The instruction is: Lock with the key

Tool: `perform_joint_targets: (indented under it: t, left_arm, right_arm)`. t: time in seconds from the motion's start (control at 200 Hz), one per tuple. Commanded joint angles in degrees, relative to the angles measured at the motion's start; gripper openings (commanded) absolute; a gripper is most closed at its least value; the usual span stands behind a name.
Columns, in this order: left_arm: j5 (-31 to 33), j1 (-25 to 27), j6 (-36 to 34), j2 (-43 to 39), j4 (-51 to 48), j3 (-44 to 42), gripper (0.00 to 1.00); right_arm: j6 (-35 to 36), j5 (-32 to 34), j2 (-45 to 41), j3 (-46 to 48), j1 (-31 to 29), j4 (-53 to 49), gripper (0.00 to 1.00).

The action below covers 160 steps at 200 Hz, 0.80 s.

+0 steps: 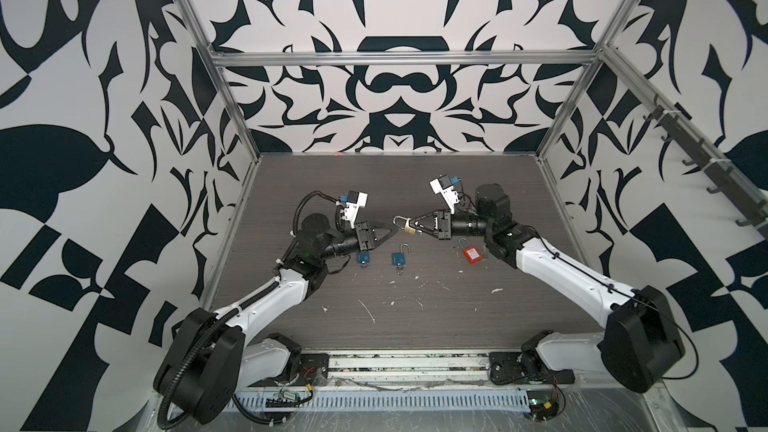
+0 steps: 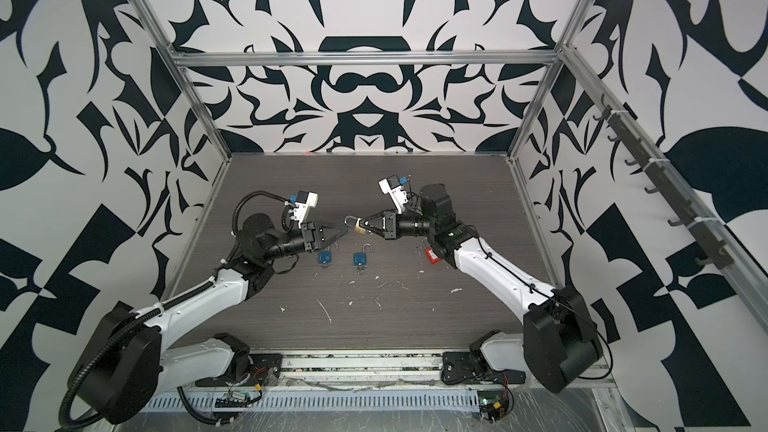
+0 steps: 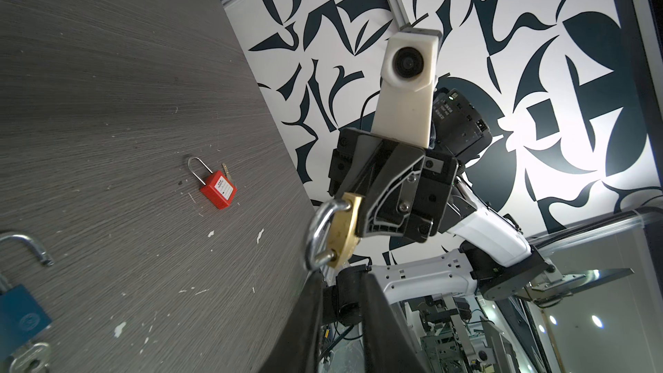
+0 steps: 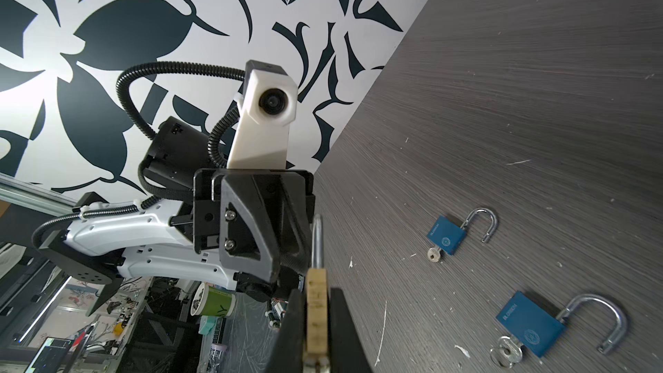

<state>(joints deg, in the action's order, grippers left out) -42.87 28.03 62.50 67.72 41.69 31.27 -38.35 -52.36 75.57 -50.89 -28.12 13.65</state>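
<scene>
Brass padlock (image 1: 408,227) mid-air over centre of table (image 1: 374,184), body clamped between right gripper (image 1: 417,229) fingers. Left gripper (image 1: 392,230) slightly parted, empty, tips at shackle (image 3: 315,231), left side.

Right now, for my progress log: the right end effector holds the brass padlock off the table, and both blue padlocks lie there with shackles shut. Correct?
No: the right wrist view shows both blue padlocks with shackles swung open. The right end effector does hold the brass padlock off the table.
</scene>
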Motion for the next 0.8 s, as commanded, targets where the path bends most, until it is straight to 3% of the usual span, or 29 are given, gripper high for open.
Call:
perform_joint_targets:
  t: [0.0,0.28,0.795]
  left_arm:
    - [0.8,0.1,-3.0,-2.3,-3.2,-0.6,0.26]
    - [1.2,0.0,-4.6,-2.8,-5.9,0.4,0.43]
    - [1.0,0.1,-4.8,-0.8,-5.6,1.5,0.36]
  right_arm:
    - [-1.1,-1.9,-1.4,-0.7,0.0,3.3,0.00]
    - [-2.7,-3.0,-2.8,1.2,0.0,6.5,0.00]
    - [-2.3,-4.2,-2.4,1.6,-1.5,5.2,0.00]
